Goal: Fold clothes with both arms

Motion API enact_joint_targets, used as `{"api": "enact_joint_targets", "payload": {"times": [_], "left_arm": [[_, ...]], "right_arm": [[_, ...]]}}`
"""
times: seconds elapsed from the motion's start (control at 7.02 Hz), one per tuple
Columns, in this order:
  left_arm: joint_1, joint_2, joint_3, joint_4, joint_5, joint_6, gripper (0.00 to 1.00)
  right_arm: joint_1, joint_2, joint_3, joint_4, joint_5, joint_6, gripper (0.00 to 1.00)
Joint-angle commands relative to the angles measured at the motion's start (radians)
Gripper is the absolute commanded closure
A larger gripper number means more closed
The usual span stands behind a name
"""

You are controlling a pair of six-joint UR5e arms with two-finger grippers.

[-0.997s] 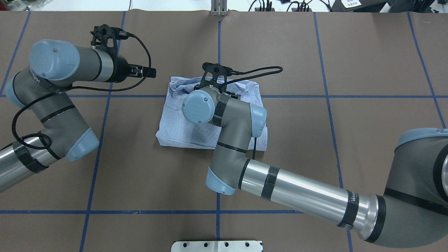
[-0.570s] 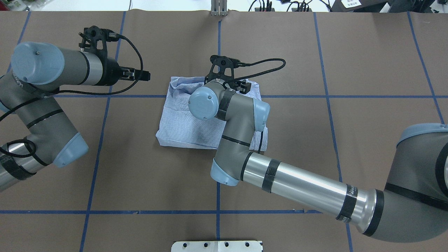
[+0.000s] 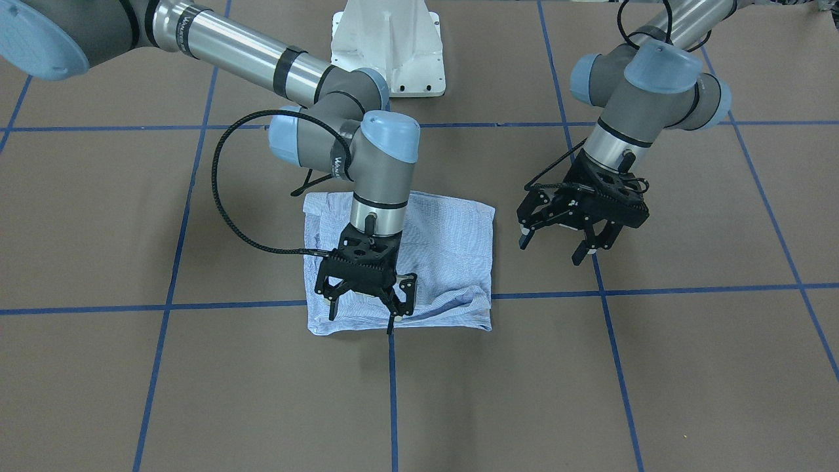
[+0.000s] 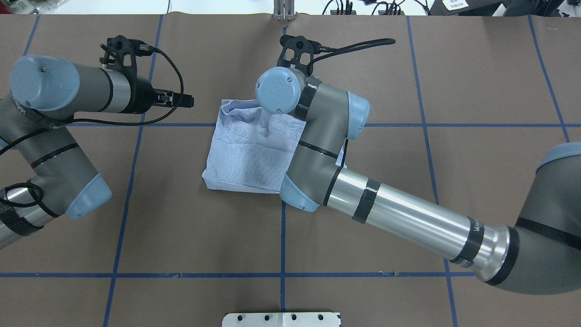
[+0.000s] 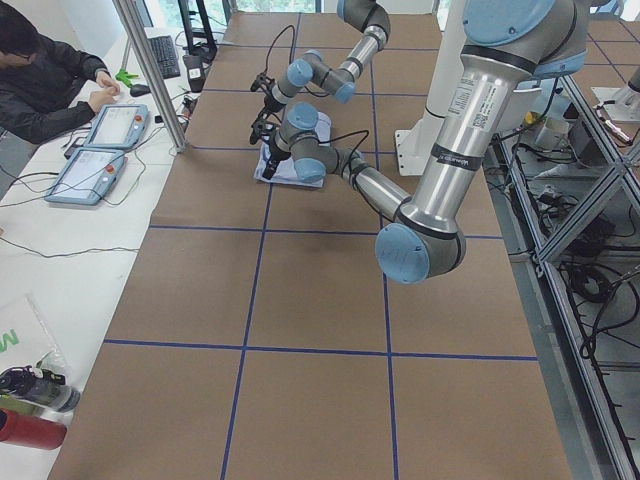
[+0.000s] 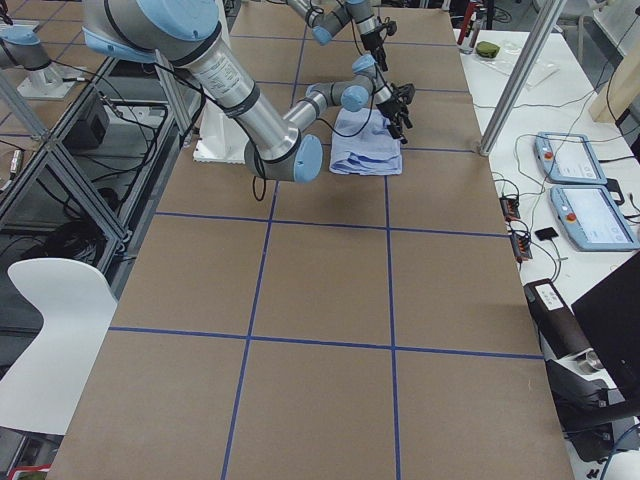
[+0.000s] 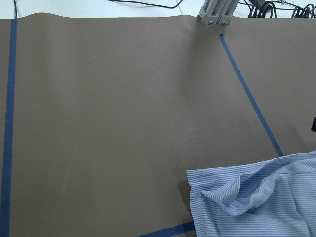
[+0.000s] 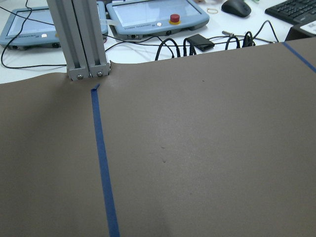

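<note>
The light blue striped shirt (image 3: 446, 242) lies folded into a rough rectangle on the brown table; it also shows in the overhead view (image 4: 245, 150) and the left wrist view (image 7: 261, 207). Its far edge is crumpled. My right gripper (image 3: 364, 311) hangs open and empty just above that crumpled edge; in the overhead view its own wrist hides it. My left gripper (image 3: 554, 249) is open and empty, above bare table to the shirt's side, apart from it. It also shows in the overhead view (image 4: 187, 100).
The table (image 4: 408, 81) is brown with blue tape grid lines. A metal post (image 8: 81, 39) stands at the far edge, with operator pendants behind it. The white pedestal base (image 3: 387, 46) is on the robot's side. A person (image 5: 50, 70) sits beyond the far edge.
My right arm has lifted off the shirt and moved toward the far edge. My left arm has drawn back a little to the left. The shirt stays folded.
</note>
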Motion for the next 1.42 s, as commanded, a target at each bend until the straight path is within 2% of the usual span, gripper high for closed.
{"api": "enact_joint_targets", "payload": {"times": [0.0,0.14,0.28,0.43,0.57,0.71,0.85,1.0,1.14,1.28], "left_arm": [[-0.052,0.033,-0.102,0.134,-0.110,0.080,0.00],[-0.080,0.037,-0.210,0.325,-0.131,0.237,0.00],[-0.111,0.039,-0.296,0.482,-0.131,0.324,0.00],[-0.169,0.043,-0.343,0.591,-0.131,0.447,0.00],[-0.265,0.083,-0.351,0.626,-0.140,0.605,0.00],[-0.392,0.149,-0.345,0.626,-0.220,0.742,0.00],[-0.525,0.221,-0.337,0.628,-0.293,0.851,0.00],[-0.624,0.279,-0.328,0.626,-0.324,0.958,0.00],[-0.736,0.287,-0.261,0.625,-0.326,1.066,0.00],[-0.796,0.313,-0.189,0.625,-0.326,1.087,0.00]], "right_arm": [[0.147,-0.179,0.411,-0.292,0.293,-0.288,0.00],[0.253,-0.293,0.605,-0.409,0.456,-0.431,0.00],[0.330,-0.397,0.736,-0.485,0.526,-0.575,0.00],[0.432,-0.497,0.808,-0.545,0.582,-0.780,0.00],[0.576,-0.609,0.824,-0.553,0.667,-1.028,0.00],[0.723,-0.730,0.815,-0.544,0.732,-1.272,0.00],[0.861,-0.818,0.779,-0.542,0.795,-1.487,0.00],[0.963,-0.900,0.728,-0.541,0.850,-1.641,0.00],[1.002,-1.015,0.735,-0.526,0.852,-1.665,0.00],[1.011,-1.106,0.723,-0.457,0.854,-1.662,0.00]]}}
